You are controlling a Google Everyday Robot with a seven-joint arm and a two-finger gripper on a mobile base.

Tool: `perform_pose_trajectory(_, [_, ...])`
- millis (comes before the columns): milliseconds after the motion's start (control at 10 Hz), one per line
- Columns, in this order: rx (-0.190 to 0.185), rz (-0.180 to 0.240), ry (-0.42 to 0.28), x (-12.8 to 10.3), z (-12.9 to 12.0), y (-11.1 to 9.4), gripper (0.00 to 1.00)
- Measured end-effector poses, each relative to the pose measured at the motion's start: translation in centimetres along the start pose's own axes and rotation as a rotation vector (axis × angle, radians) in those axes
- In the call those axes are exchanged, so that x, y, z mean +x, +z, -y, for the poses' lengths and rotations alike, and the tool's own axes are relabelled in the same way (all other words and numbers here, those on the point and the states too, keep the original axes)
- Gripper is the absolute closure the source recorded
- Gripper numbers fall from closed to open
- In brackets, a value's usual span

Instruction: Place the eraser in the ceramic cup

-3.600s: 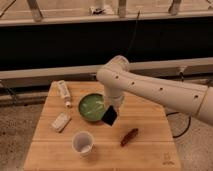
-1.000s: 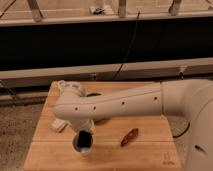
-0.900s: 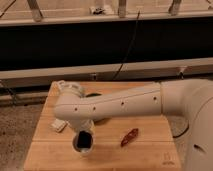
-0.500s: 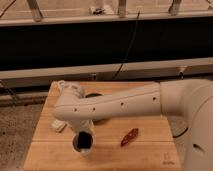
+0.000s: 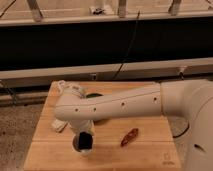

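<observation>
The small white ceramic cup [image 5: 81, 149] stands near the front left of the wooden table [image 5: 150, 155]. My gripper [image 5: 84, 140] hangs straight down over the cup's mouth, at the end of the white arm [image 5: 120, 106] that reaches in from the right. A dark block, the eraser [image 5: 84, 142], shows at the gripper's tip, right at or just inside the cup's rim. The arm hides the gripper's upper part.
The green bowl [image 5: 94, 94] is mostly hidden behind the arm at the table's back. A red-brown oblong object [image 5: 129, 136] lies right of the cup. White objects lie at the left [image 5: 59, 126] and back left [image 5: 62, 86]. A dark wall and cables are behind.
Since 3.6 s ago the arm has swung from over the green bowl to the white cup with the dark block. Over the last second it has held nearly still over the cup.
</observation>
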Motion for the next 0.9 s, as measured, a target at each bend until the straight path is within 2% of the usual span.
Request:
perform_pose_trajectory(100, [0.0,0.002,-0.007,-0.05,-0.14,0.01,0.81])
perform_pose_trajectory(500, [0.005,0.01,-0.048,-0.21,-0.05,0.05,0.87])
perform_pose_trajectory(700, [0.001,0.013,-0.067,-0.34,-0.04,0.24,0.96])
perform_pose_trajectory(800, [0.0,0.014,-0.084,-0.4,0.15,0.29,0.96])
perform_pose_trajectory(900, [0.001,0.016,-0.095,-0.43,0.2,0.34,0.92])
